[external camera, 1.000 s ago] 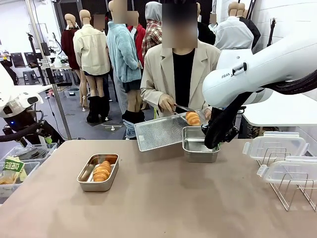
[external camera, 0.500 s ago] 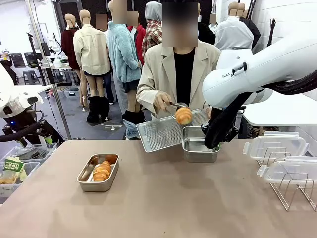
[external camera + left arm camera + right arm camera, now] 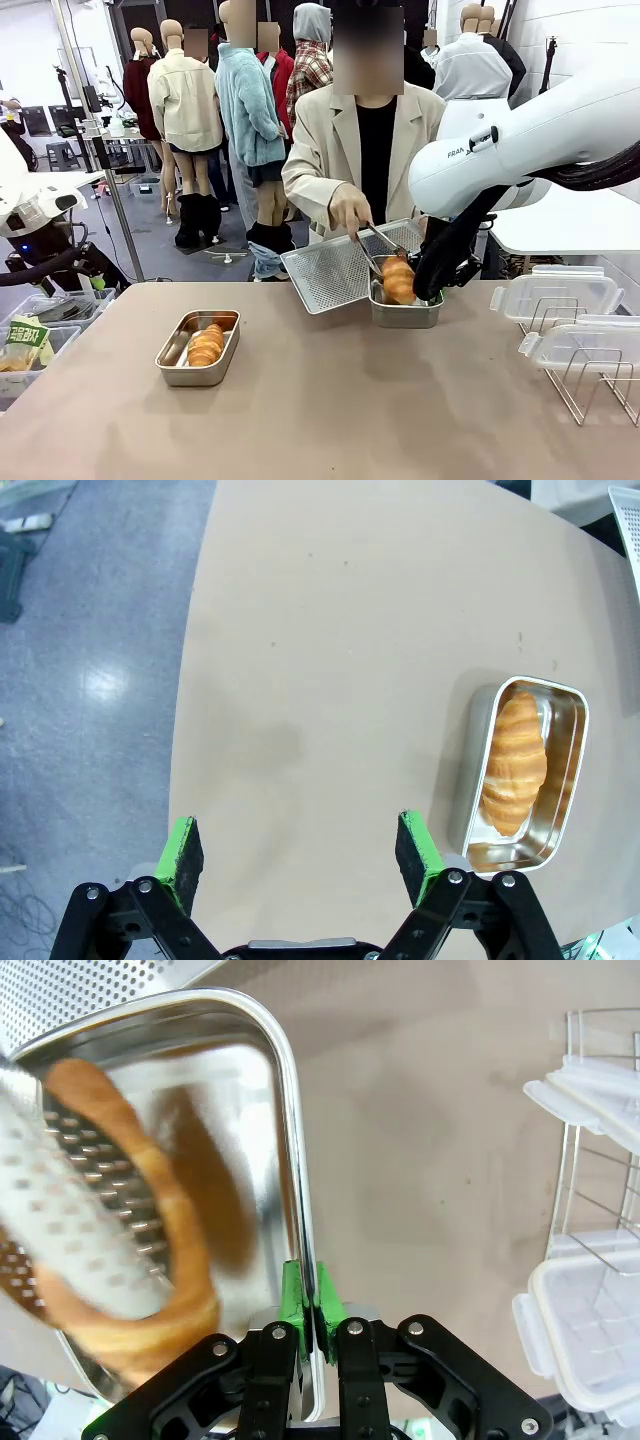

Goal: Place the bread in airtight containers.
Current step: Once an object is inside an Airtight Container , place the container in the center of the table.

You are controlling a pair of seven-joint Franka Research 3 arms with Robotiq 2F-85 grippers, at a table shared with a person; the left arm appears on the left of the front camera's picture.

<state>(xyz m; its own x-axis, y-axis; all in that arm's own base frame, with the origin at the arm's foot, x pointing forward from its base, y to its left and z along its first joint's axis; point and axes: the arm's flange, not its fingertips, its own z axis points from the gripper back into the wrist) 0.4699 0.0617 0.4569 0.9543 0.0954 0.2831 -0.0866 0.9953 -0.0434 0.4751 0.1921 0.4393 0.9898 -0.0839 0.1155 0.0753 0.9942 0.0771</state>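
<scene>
One bread roll [image 3: 206,343] lies in the near steel container [image 3: 170,368] on the left of the table. A person's tongs [image 3: 370,243] hold a second bread roll [image 3: 398,280] just inside the far container [image 3: 405,315]. My right gripper [image 3: 430,288] is shut on that container's right rim. The right wrist view has its green pads [image 3: 297,1295] pinching the rim [image 3: 296,1175], with the roll [image 3: 120,1300] and perforated tong blade [image 3: 70,1210] inside. My left gripper [image 3: 298,845] hangs open above bare table, left of the filled container [image 3: 570,770] and its roll [image 3: 515,763].
The person holds a large perforated metal tray [image 3: 330,275] tilted beside the far container. Two translucent lids [image 3: 555,295] [image 3: 580,345] rest on a wire rack at the table's right. In the right wrist view, these lids [image 3: 600,1090] [image 3: 590,1330] sit to the right.
The person has carried the roll with tongs from the perforated tray down into the far container. Both grippers have stayed as they were.
</scene>
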